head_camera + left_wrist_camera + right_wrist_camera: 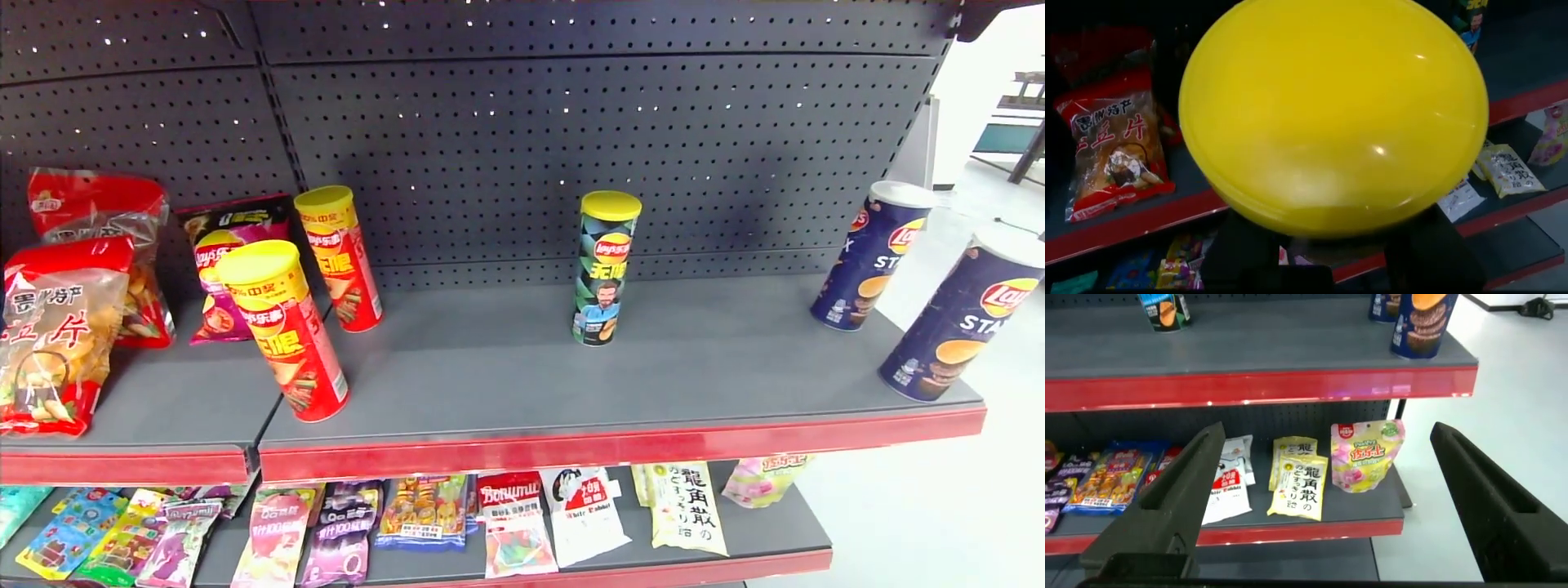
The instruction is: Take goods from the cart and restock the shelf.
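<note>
Head view, grey metal shelf with red front edge [620,445] bearing green yellow-lidded crisp tube [606,269], left wrist view, your left gripper [1335,261] clamped on yellow-lidded round tube [1331,114], shelf beyond it, right wrist view, your right gripper [1327,433] with fingers [1184,490] spread wide, yellow paper sachets [1300,478] beyond them

1. Two tall red cardboard cans with yellow lids [286,343] stand beside red crinkly snack bags [57,335].
2. One green can with a yellow lid [606,269] stands alone.
3. Two dark blue cans with white lids [878,257] stand far right.
4. Flat bright sweet packets [514,523] lie lower down.
</note>
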You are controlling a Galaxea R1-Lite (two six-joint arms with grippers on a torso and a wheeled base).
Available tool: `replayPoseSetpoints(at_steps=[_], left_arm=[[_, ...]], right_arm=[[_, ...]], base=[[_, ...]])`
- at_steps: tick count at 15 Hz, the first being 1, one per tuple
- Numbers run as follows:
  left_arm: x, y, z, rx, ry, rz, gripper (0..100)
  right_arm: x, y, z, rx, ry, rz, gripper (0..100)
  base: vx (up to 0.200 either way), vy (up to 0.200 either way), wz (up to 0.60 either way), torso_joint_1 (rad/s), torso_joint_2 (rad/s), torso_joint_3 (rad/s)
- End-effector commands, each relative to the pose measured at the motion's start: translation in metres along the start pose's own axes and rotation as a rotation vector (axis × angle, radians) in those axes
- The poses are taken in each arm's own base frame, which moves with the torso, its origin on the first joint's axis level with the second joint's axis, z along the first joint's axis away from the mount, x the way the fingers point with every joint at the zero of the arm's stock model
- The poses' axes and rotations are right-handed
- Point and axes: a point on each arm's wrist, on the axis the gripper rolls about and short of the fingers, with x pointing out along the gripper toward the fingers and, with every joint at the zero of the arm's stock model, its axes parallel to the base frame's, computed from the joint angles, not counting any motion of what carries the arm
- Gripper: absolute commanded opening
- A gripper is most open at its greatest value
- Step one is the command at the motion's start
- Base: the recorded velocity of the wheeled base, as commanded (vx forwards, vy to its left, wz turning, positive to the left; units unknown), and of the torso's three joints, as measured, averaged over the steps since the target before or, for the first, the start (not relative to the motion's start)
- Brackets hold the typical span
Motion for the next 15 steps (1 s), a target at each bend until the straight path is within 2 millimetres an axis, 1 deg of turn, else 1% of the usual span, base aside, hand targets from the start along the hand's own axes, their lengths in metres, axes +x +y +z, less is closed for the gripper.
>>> replayPoseSetpoints(at_steps=[1, 7, 9, 11, 13, 14, 15], left_arm=[[-0.004, -0.001, -0.002, 0.002, -0.011, 0.003, 0], [-0.004, -0.002, -0.005, 0.014, -0.001, 0.001, 0], [-0.004, -0.002, -0.01, 0.021, 0.007, 0.007, 0], [-0.006, -0.004, -0.019, 0.038, 0.01, 0.028, 0], [-0.008, -0.005, -0.025, 0.047, 0.015, 0.032, 0], [-0.007, -0.005, -0.026, 0.046, 0.023, 0.03, 0], [-0.007, -0.005, -0.026, 0.046, 0.024, 0.03, 0]], right_arm=[[0.0, 0.0, 0.0, 0.0, 0.0, 0.001, 100], [0.0, 0.0, 0.0, 0.0, 0.0, 0.001, 100], [0.0, 0.0, 0.0, 0.003, 0.0, 0.001, 100], [0.004, 0.0, 0.001, -0.007, 0.051, 0.023, 100], [0.004, 0.0, 0.001, -0.01, 0.053, 0.069, 100], [0.004, 0.002, 0.037, 0.012, 0.01, 0.157, 100], [0.028, 0.002, 0.097, 0.131, 0.083, 0.128, 100]], base=[[0.0, 0.0, 0.0, 0.168, -0.36, -0.203], [0.0, 0.0, 0.0, 0.163, -0.35, -0.19], [0.0, 0.0, 0.0, 0.122, -0.27, -0.139], [0.0, 0.0, 0.0, 0.0, 0.0, 0.0], [0.0, 0.0, 0.0, 0.0, 0.0, 0.0], [0.0, 0.0, 0.0, 0.0, 0.0, 0.0], [0.0, 0.0, 0.0, 0.0, 0.0, 0.0]])
